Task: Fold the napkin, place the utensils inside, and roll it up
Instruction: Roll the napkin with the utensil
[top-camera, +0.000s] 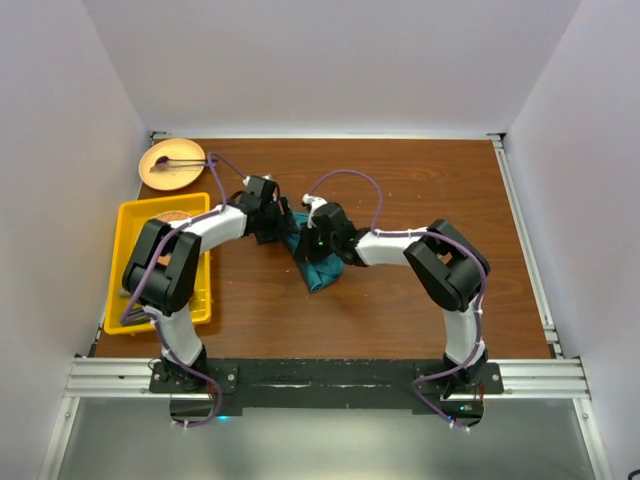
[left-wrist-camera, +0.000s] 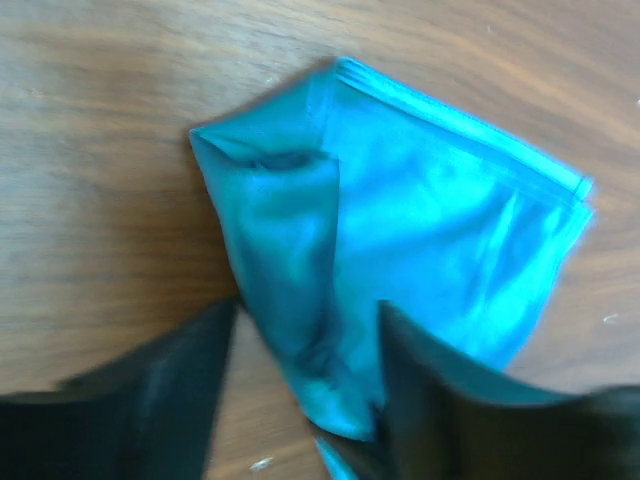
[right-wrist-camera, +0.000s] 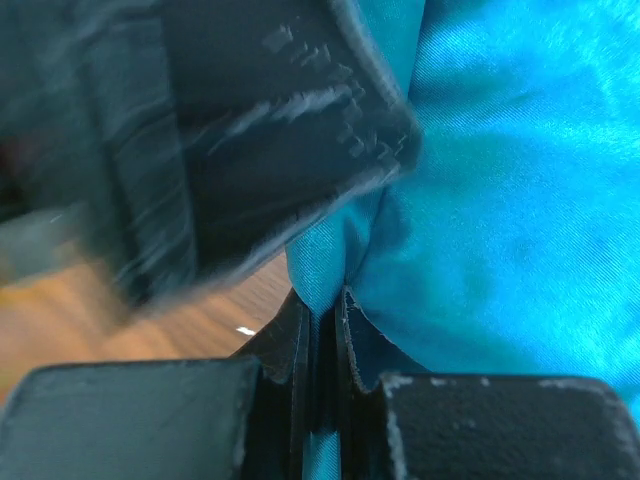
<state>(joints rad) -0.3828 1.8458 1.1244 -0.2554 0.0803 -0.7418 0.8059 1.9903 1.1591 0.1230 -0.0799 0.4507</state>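
- Napkin (top-camera: 318, 268), top view: a small teal bundle on the table (top-camera: 420, 190), directly under the tips of both grippers. The left gripper (top-camera: 283, 230) reaches it from one side and the right gripper (top-camera: 314, 247) from the other, and the two almost meet over the cloth.
- Top view: no gold utensils show on or beside the napkin or near either gripper. A yellow tray (top-camera: 135, 215) lies well to the left of the left gripper, under that arm, so much of what it holds is hidden.
- Left wrist view: the napkin lies in layers ahead of the fingers and tapers to a narrow corner that sits between them. The jaws stand apart and neither finger pinches the cloth, so this gripper is open and holds nothing.
- Right wrist view: the jaws are closed tight on a thin raised fold of the napkin, and the rest of the cloth spreads ahead and to the right of the tips. A dark blurred mass just ahead on the left is probably the left gripper.
- Step in hand, as I judge it: rolling. The cloth is folded but not yet neat, and rolling has begun along one edge.
- Next move, as I judge it: the right gripper carries its pinched fold over to go on with the roll, while the left pins or takes the corner between its fingers. The tips are crowded and need room, and a thin pinch on smooth cloth may slip.
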